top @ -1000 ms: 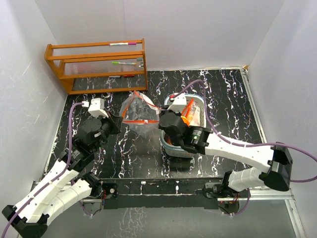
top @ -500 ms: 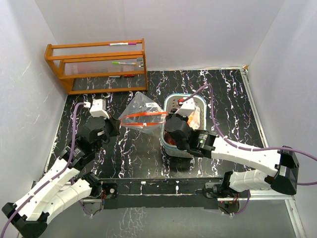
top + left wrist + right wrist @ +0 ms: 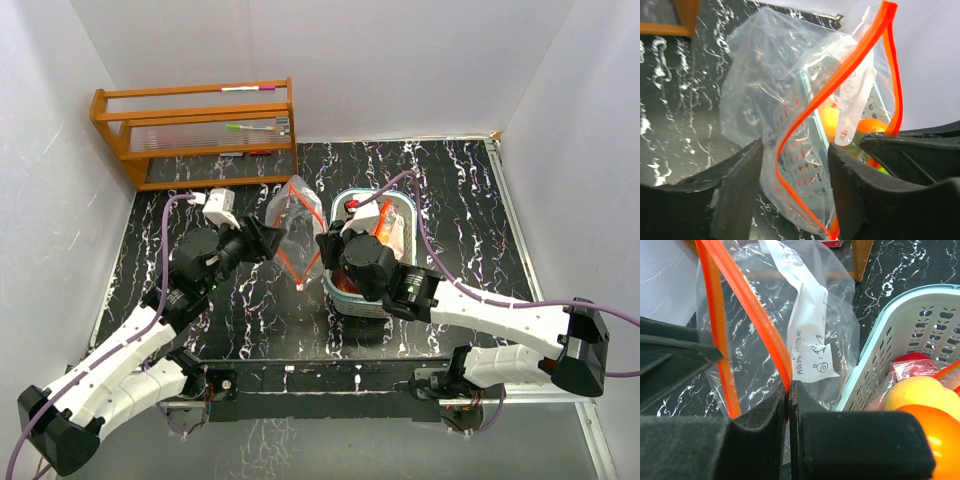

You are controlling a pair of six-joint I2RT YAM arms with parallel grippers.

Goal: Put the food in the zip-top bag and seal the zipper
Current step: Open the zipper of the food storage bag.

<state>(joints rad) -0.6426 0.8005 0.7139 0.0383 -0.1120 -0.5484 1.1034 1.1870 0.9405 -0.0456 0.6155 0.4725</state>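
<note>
The clear zip-top bag [image 3: 298, 222] with an orange zipper rim hangs upright between the two grippers, just left of the pale-blue basket [image 3: 405, 200]. My right gripper [image 3: 789, 385] is shut on the bag's orange rim [image 3: 767, 335]. My left gripper [image 3: 795, 185] is open, and the opposite side of the rim [image 3: 790, 195] runs loose between its fingers [image 3: 735, 195]. The food lies in the basket [image 3: 900, 335]: a yellow fruit [image 3: 917, 392], an orange one [image 3: 940, 430] and a red one [image 3: 912, 359]. No fruit shows inside the bag [image 3: 775, 85].
A wooden rack [image 3: 195, 130] holding pens stands at the back left against the wall. White walls close in the black marbled table [image 3: 460, 190] on three sides. The basket sits right of centre, under the right arm's wrist.
My left gripper has let go of the bag, opened and swung right toward it. The bag's mouth has turned from wide and flat to narrow and upright. The right gripper keeps its hold.
</note>
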